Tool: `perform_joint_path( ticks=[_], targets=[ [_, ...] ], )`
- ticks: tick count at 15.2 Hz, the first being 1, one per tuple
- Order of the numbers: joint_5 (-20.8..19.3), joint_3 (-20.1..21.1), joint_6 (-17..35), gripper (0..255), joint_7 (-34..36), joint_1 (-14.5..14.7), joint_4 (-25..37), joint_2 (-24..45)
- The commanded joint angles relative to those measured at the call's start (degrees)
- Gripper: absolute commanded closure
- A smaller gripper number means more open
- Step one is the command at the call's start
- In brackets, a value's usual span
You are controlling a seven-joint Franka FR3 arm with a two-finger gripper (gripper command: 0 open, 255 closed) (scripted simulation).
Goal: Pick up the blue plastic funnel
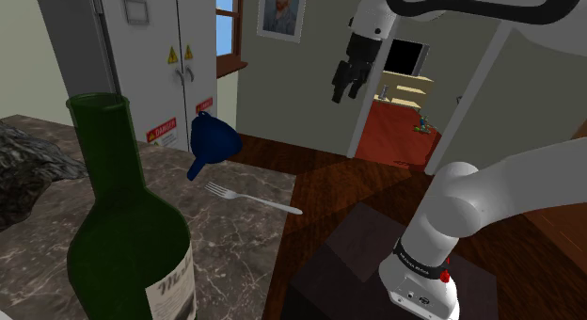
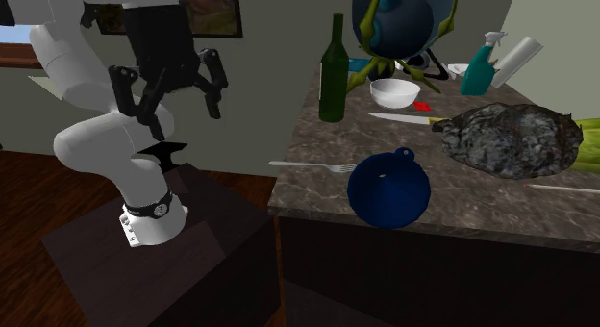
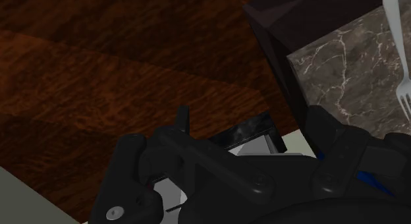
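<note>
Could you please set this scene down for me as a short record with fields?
target: blue funnel, lying on its side near the counter's edge
pincer: pincer open and empty, in the air over the wooden floor beside the counter, apart from the funnel
surface: marbled counter
nearest thing: fork, lying flat beside the funnel
other things: green bottle, upright; white bowl; teal spray bottle
task state: funnel not yet grasped
</note>
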Motion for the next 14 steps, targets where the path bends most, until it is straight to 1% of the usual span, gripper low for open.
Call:
perform_joint_path(
  ticks=[1, 8, 14],
  targets=[
    [0.0, 0.0, 0.0, 0, 0.0, 0.0, 0.0, 0.0],
    [5.3, 3.9, 10.9, 0, 5.5, 2.1, 0.3, 8.2],
    [8.6, 7.2, 19.7, 0, 9.6, 3.7, 3.4, 17.0]
  ],
)
